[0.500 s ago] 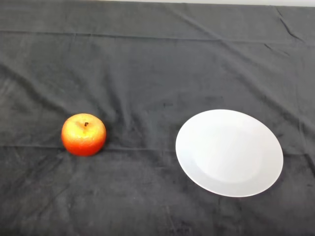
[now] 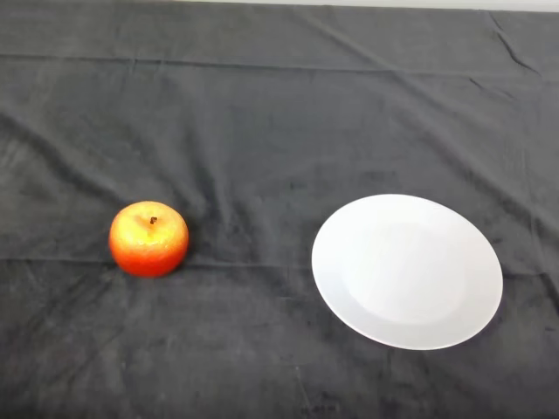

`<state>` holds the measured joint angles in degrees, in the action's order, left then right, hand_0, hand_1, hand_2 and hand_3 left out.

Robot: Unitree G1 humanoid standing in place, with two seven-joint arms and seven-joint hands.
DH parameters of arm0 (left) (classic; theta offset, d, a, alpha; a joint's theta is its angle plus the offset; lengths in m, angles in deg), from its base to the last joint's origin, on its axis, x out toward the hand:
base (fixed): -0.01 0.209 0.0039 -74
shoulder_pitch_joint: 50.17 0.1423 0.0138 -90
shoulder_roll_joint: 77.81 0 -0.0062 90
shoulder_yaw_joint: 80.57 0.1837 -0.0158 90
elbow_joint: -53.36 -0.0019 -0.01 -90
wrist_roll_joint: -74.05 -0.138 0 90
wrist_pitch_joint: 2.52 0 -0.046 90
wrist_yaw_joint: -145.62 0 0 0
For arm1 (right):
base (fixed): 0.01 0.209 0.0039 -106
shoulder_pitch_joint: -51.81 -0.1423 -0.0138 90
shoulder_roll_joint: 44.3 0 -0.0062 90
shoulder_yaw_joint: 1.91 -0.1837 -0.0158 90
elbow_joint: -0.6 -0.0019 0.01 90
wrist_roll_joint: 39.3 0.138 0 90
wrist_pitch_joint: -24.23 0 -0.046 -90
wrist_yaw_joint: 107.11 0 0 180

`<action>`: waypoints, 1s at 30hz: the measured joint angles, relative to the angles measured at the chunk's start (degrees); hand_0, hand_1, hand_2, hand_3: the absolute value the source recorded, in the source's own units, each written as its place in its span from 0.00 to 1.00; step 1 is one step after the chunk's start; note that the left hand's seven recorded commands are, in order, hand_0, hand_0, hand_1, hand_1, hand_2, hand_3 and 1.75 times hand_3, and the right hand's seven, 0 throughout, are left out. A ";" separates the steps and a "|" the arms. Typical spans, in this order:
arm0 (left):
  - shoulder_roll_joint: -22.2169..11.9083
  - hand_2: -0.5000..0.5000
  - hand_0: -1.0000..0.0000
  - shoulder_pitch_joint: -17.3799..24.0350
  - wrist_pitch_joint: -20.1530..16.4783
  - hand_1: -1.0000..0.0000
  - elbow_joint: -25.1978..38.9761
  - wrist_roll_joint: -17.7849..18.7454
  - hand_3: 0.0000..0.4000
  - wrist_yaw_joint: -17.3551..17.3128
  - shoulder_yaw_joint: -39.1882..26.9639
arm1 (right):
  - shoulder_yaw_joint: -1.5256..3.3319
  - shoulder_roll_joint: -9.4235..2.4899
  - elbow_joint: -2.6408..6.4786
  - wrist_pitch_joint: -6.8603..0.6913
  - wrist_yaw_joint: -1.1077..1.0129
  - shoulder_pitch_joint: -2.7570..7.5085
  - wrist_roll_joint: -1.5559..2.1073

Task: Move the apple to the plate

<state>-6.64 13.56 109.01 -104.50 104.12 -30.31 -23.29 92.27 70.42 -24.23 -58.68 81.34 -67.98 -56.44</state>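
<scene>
Nothing's moved since the earlier frame as far as we can see: apple and plate sit right where they were half a second back.

So what we've got: the apple (image 2: 148, 238) sits upright on the dark cloth (image 2: 262, 105) at the left of the frame, a bit below the middle, stem pointing up. It's red-orange with a yellowish patch on top. The white plate (image 2: 407, 271) lies flat at the right, a touch lower in the frame than the apple, and we see bare white on it. The two are well apart, with a wide strip of bare cloth between them.

Room-wise, the whole upper half of the frame is open cloth, just wrinkles and a long fold line running across near the top. Another crease runs across the frame at about the apple's base. The plate's right rim gets near the right edge of the frame, and there's a band of cloth below both things at the bottom. A thin pale strip shows along the very top edge, past the cloth.

We can't say anything about fingers or grip here, and so nothing about how the apple lies relative to them.
</scene>
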 measured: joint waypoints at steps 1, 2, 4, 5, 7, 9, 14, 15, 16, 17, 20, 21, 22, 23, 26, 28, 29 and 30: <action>0.26 0.50 1.00 -0.12 0.01 1.00 0.04 -0.66 0.00 -0.09 0.63 | 0.00 0.00 0.00 0.00 0.00 0.00 0.00; 0.64 0.50 1.00 -0.30 0.01 1.00 0.06 -1.46 0.00 -0.23 0.97 | 0.00 0.00 0.00 0.00 0.00 0.00 0.01; 1.37 0.50 1.00 -0.63 0.06 1.00 0.07 -2.87 0.00 -0.32 2.29 | 0.00 0.00 0.00 0.01 0.00 0.00 0.01; 1.75 0.50 1.00 -0.79 0.11 1.00 0.07 -3.72 0.00 -0.46 3.03 | -0.01 0.00 0.00 0.00 0.00 0.00 0.01; 2.56 0.50 1.00 -1.32 0.21 1.00 0.07 -4.94 0.00 -0.49 4.31 | -0.01 0.01 0.00 0.00 0.00 0.00 0.01; 2.99 0.50 1.00 -1.68 0.43 1.00 0.10 -6.48 0.00 -0.90 5.75 | -0.01 0.00 -0.04 0.02 0.00 -0.01 0.02; 3.74 0.50 1.00 -2.05 1.99 1.00 0.62 -9.31 0.00 -1.52 8.50 | -0.03 0.01 -0.05 0.03 0.00 -0.01 0.04; 3.78 0.50 1.00 -2.05 2.24 1.00 0.67 -9.97 0.00 -1.53 9.25 | -0.03 0.01 -0.05 0.02 0.00 -0.01 0.04; 3.85 0.50 1.00 -2.05 2.27 1.00 0.71 -10.56 0.00 -1.55 9.55 | -0.03 0.01 -0.05 0.02 0.00 -0.01 0.04; 3.96 0.50 1.00 -2.06 2.33 1.00 0.75 -11.13 0.00 -1.60 9.78 | -0.03 0.01 -0.05 0.02 0.00 -0.01 0.04; 4.84 0.50 1.00 -2.07 3.20 1.00 1.03 -12.83 0.00 -1.69 10.28 | -0.03 0.02 -0.05 0.02 0.00 -0.01 0.04; 5.00 0.50 1.00 -2.06 3.28 1.00 1.07 -13.31 0.00 -1.70 11.21 | -0.03 0.02 -0.05 0.01 0.00 -0.01 0.04; 5.14 0.50 1.00 -2.07 3.29 1.00 1.20 -14.00 0.00 -1.74 11.87 | -0.03 0.02 -0.06 0.01 0.00 -0.01 0.04; 5.46 0.50 1.00 -2.07 3.34 1.00 1.43 -14.77 0.00 -1.85 12.18 | -0.03 0.02 -0.07 0.02 0.00 -0.01 0.04; 6.50 0.50 1.00 -2.07 4.02 1.00 2.31 -16.26 0.00 -1.92 13.89 | -0.04 0.02 -0.07 0.01 0.00 -0.01 0.04; 7.26 0.50 1.00 -2.12 4.62 1.00 2.43 -17.28 0.00 -1.96 14.70 | -0.05 0.02 -0.10 0.01 0.00 -0.01 0.04; 7.62 0.50 1.00 -2.12 4.94 1.00 2.43 -17.98 0.00 -1.95 15.45 | -0.05 0.02 -0.15 0.01 0.00 -0.01 0.05; 8.02 0.50 1.00 -2.13 5.24 1.00 2.44 -18.17 0.00 -1.95 16.13 | -0.05 0.03 -0.15 0.00 0.00 -0.02 0.04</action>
<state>1.38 11.43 114.25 -102.06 85.95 -32.26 -7.16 92.22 70.45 -24.39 -58.68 81.34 -68.00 -56.40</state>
